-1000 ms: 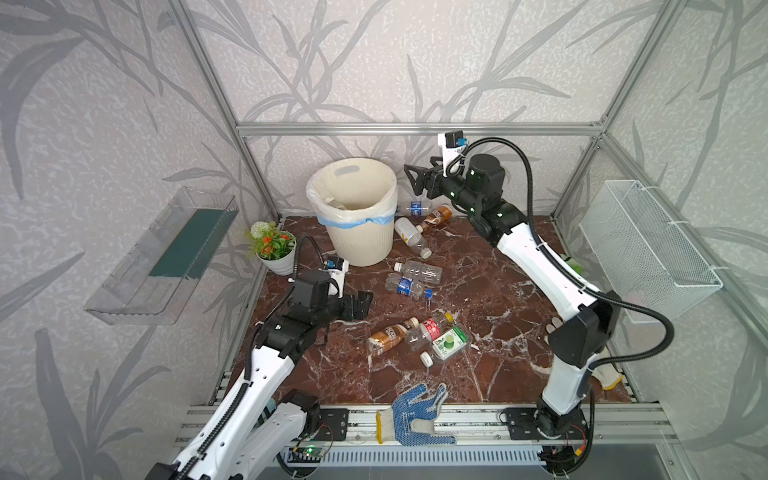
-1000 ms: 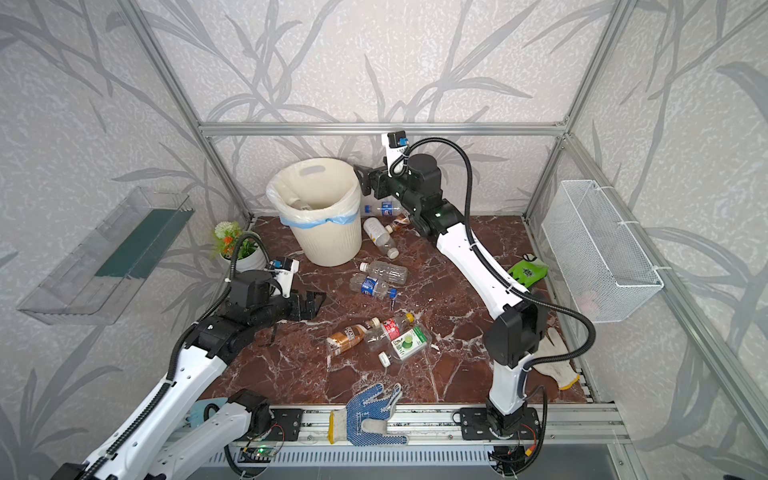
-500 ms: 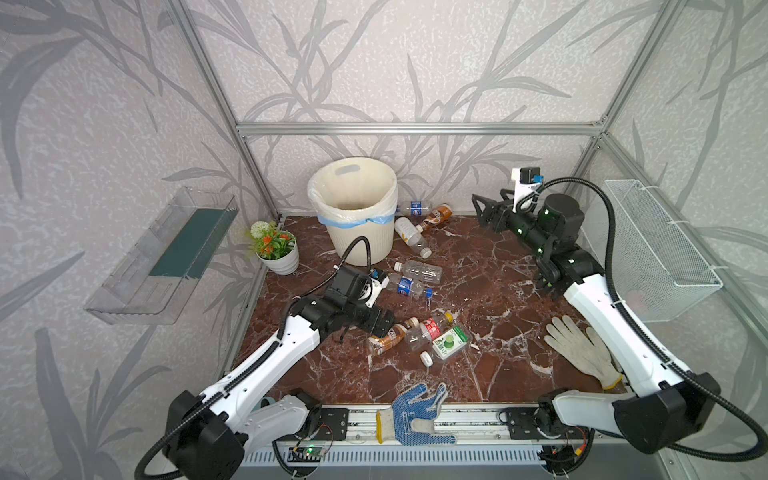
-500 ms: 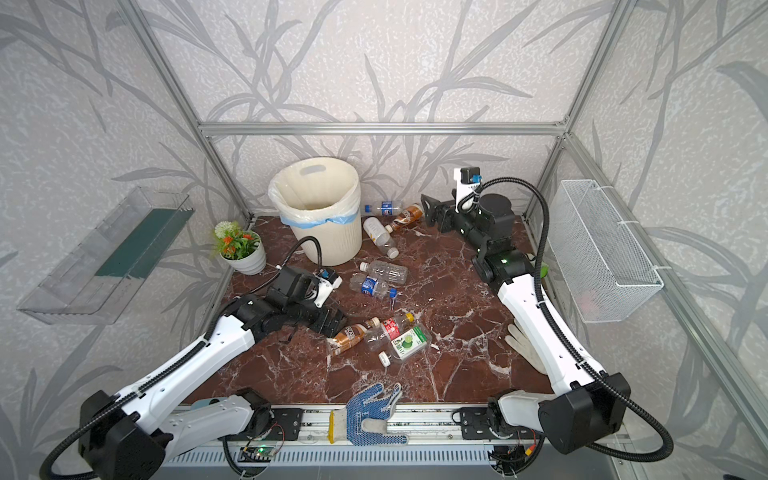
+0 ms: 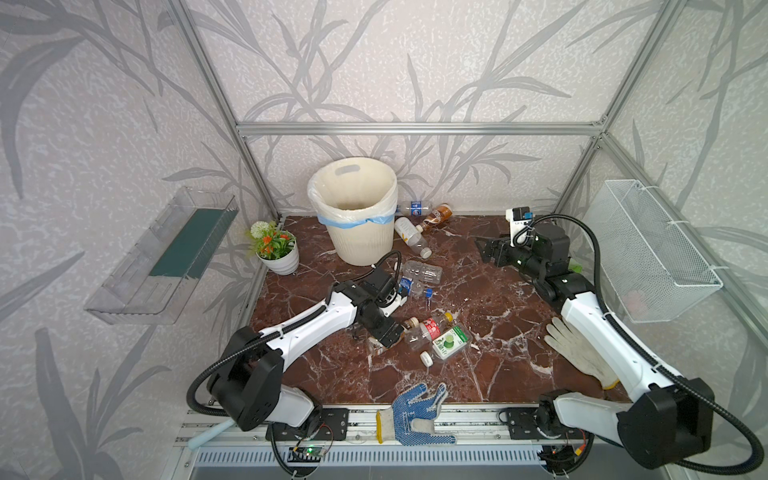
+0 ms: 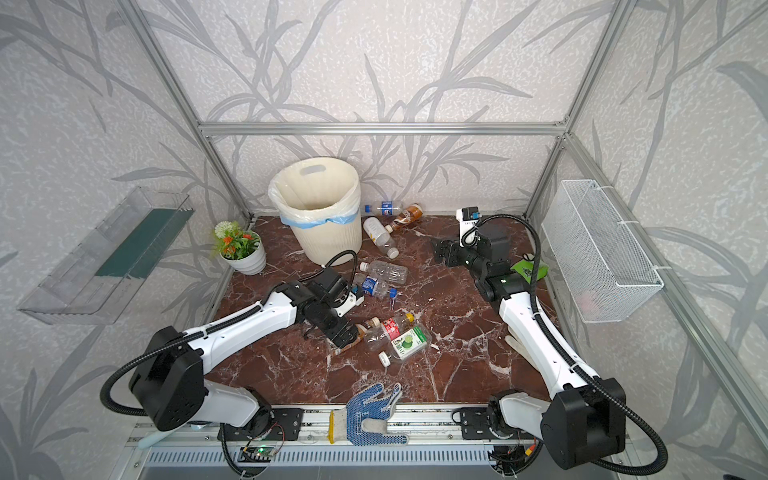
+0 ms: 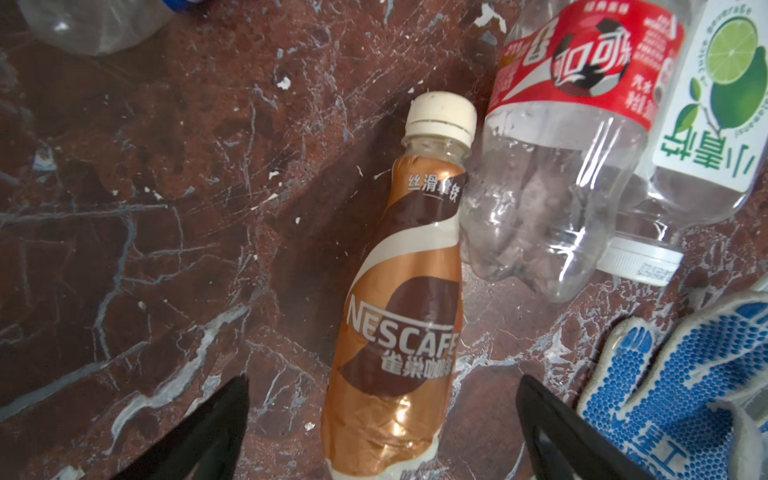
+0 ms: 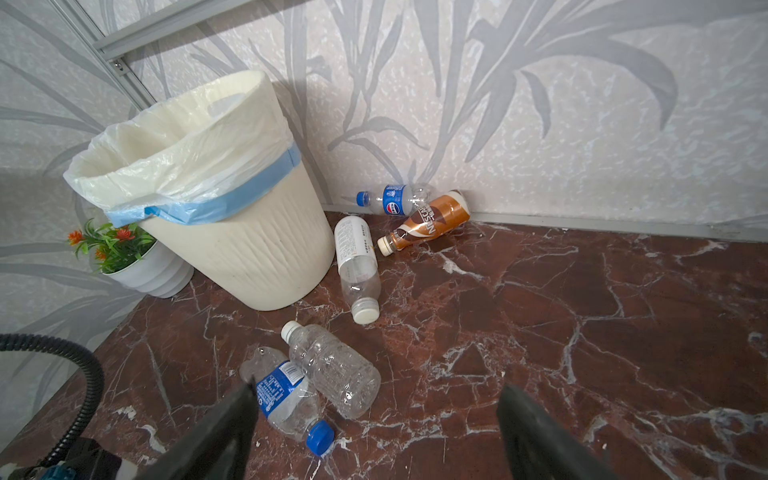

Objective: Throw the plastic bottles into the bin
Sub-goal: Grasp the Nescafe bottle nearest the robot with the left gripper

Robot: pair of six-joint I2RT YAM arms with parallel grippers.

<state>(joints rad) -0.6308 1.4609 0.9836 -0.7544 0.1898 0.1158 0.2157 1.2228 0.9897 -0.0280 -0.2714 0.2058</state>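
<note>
Left gripper [image 7: 382, 380] hovers wide open over the brown-labelled Nescafé coffee bottle [image 7: 399, 316] mid-floor, nothing grabbed. Right gripper [image 5: 488, 253] is spread empty too. About eight clear plastic bottles [image 5: 422, 272] litter the marble floor. The cream ribbed plastic bin [image 5: 365, 245] waits in the back left corner, so loads left.

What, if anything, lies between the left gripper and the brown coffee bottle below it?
Nothing visible. The left gripper is open and straddles the brown coffee bottle, with only bare marble at either side. The red-label bottle lies close beside that bottle's shoulder, ahead of the gripper, not in its path.
</note>
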